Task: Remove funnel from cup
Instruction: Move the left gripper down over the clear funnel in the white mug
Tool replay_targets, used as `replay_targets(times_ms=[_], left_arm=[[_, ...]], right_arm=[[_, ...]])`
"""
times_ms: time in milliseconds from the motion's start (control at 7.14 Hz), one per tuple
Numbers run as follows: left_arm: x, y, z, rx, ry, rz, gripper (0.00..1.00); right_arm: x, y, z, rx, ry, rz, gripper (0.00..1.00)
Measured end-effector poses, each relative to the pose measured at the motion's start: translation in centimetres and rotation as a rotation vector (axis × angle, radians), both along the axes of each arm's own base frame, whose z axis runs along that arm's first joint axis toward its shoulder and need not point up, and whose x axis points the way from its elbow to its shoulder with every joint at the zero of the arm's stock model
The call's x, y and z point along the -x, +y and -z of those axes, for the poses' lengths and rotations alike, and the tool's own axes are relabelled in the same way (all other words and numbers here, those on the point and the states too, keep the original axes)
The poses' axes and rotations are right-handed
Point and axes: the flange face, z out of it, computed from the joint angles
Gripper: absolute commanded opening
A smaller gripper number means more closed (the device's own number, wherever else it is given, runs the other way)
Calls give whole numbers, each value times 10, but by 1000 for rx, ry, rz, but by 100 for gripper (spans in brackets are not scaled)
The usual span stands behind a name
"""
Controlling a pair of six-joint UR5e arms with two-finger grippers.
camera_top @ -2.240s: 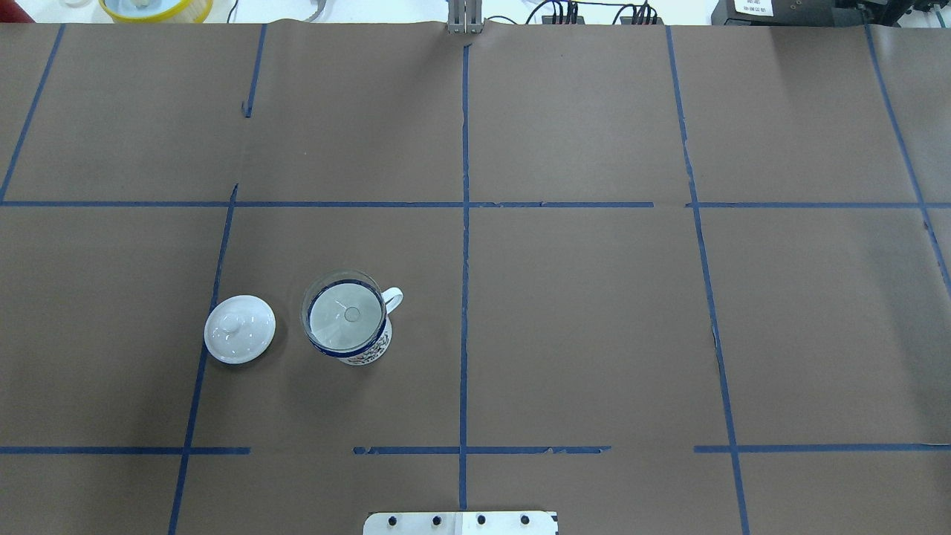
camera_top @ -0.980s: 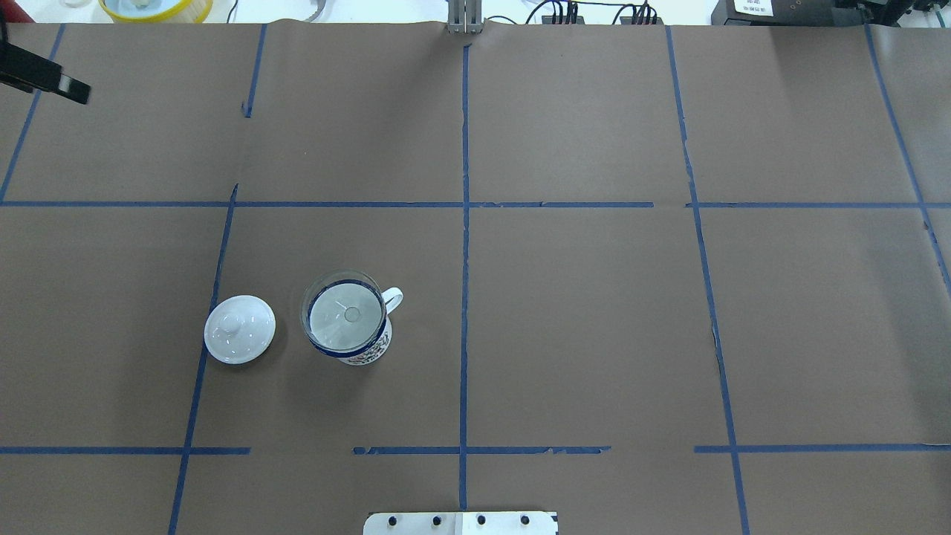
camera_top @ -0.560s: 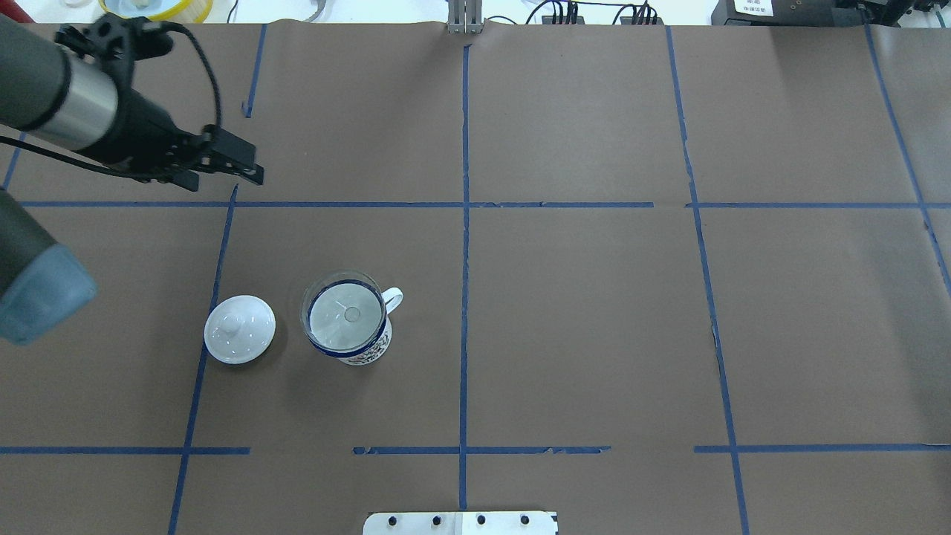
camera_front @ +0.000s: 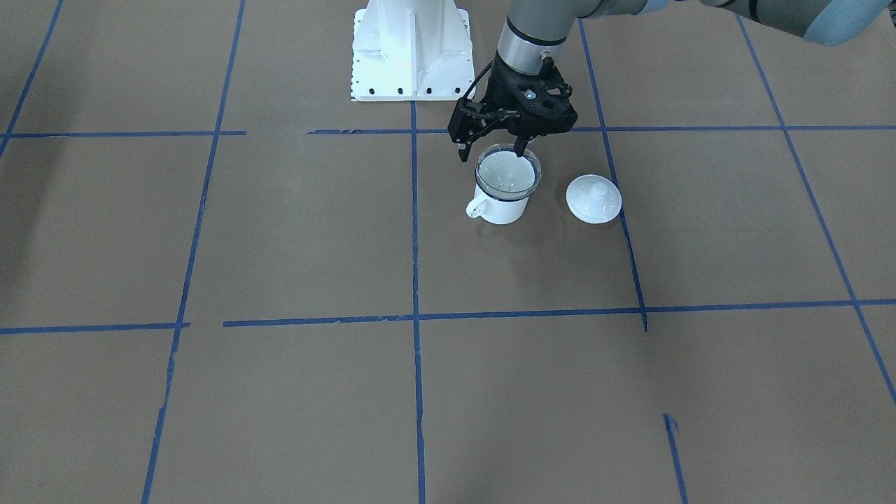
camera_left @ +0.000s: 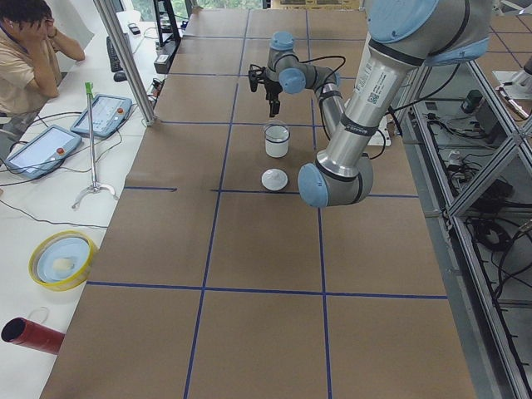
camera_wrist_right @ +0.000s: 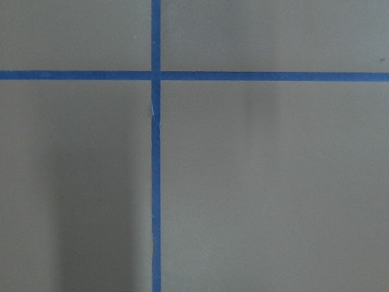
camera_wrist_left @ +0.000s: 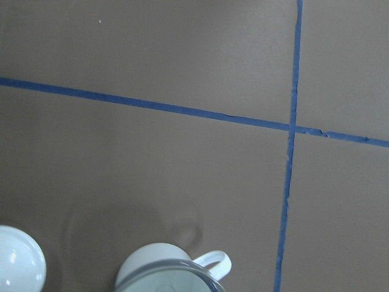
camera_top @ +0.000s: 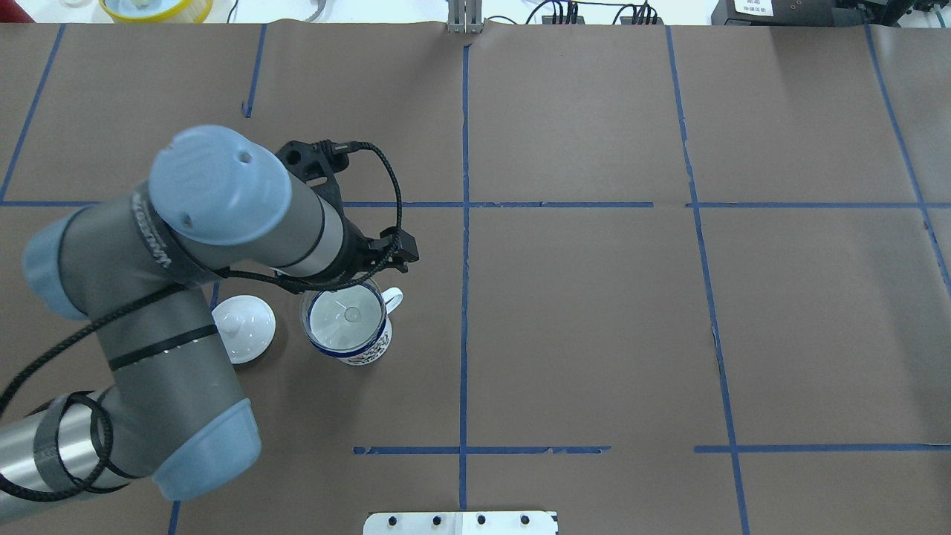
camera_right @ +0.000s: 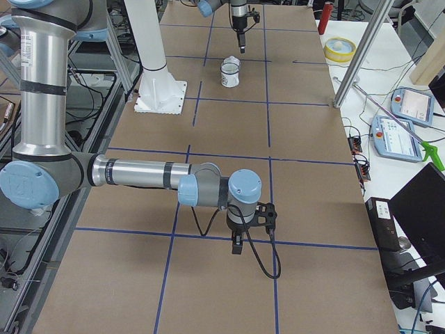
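My left gripper [camera_front: 491, 148]: jaws spread wide, nothing held, poised over the base-side rim of the cup [camera_front: 498, 208]. The funnel [camera_front: 508, 171] sits in the cup, left of desk centre, nearer my edge. The lid [camera_front: 593, 199] lies just beside it. My right gripper [camera_right: 237, 245] is near the desk's right end; it is wide open.

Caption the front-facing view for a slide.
Open left gripper hovers over the funnel seated in the cup; lid beside it.
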Motion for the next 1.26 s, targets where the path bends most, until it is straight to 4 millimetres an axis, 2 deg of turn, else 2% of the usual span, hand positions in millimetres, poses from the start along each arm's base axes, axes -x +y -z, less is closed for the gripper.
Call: replay_targets(times_ms=[140, 280, 420, 560, 700, 1260], left_arm=[[-21, 3, -10, 8, -18, 13, 94], [-34, 1, -19, 8, -29, 23, 83], [-41, 0, -25, 7, -34, 27, 77], [-44, -1, -28, 6, -37, 29, 46], [-44, -1, -29, 5, -39, 29, 0], [-40, 1, -27, -1, -40, 25, 0]], right_arm=[[0, 0, 0, 0, 0, 0, 100], [0, 0, 0, 0, 0, 0, 100], [0, 0, 0, 0, 0, 0, 100], [0, 0, 0, 0, 0, 0, 100], [0, 0, 0, 0, 0, 0, 100], [0, 0, 0, 0, 0, 0, 100]])
